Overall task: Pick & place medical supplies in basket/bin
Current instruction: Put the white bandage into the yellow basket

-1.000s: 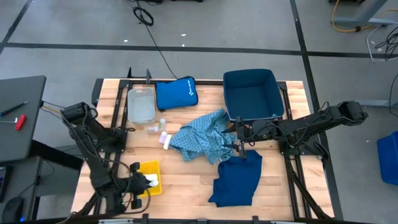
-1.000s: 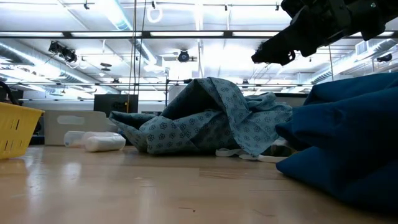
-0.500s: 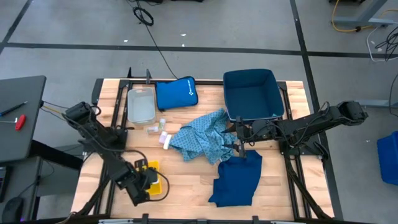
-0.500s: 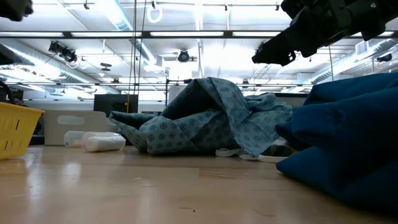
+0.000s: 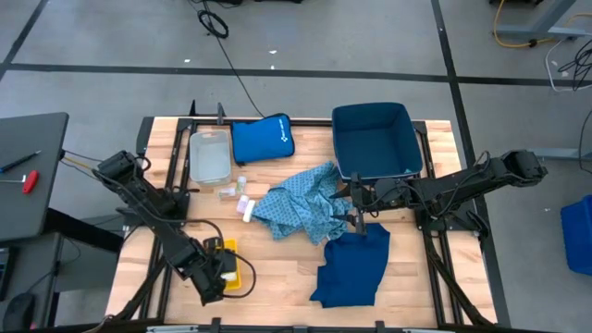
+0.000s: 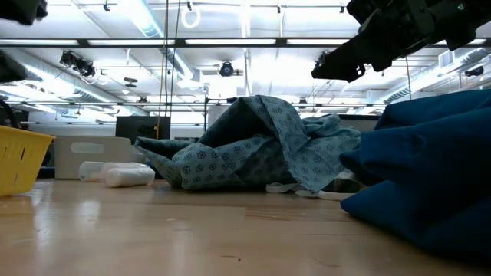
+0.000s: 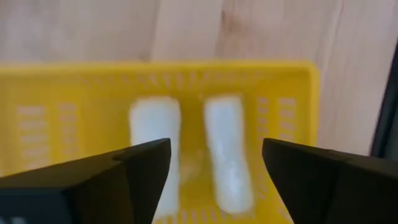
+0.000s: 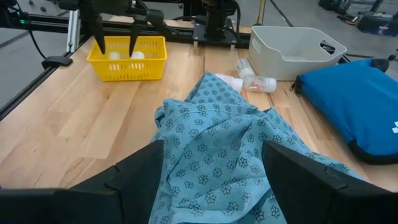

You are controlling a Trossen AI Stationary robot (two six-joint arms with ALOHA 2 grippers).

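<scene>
My left gripper (image 7: 214, 152) hangs open over the yellow basket (image 7: 186, 65) at the table's near left. Two white rolls (image 7: 154, 124) (image 7: 227, 143) lie side by side on the basket's floor below its fingers. My right gripper (image 8: 214, 168) stands open above the light-blue patterned garment (image 5: 301, 208), which lies crumpled mid-table. In the low view the right gripper (image 6: 337, 65) is well clear of the cloth. The navy garment (image 5: 351, 268) lies in raised folds by the near edge. A loose white roll (image 5: 246, 209) and small vials (image 5: 231, 191) rest on the wood.
A navy bin (image 5: 375, 139) stands at the far right. A pale tray (image 5: 210, 155) and a royal-blue pouch (image 5: 261, 139) sit at the far left. Bare wood shows between the basket (image 5: 228, 250) and the navy garment.
My left arm has changed its pose: its elbow has swung toward the table's right while the gripper has stayed over the yellow basket. A dark part of that arm has come into the low view's top left. The right arm has kept still.
</scene>
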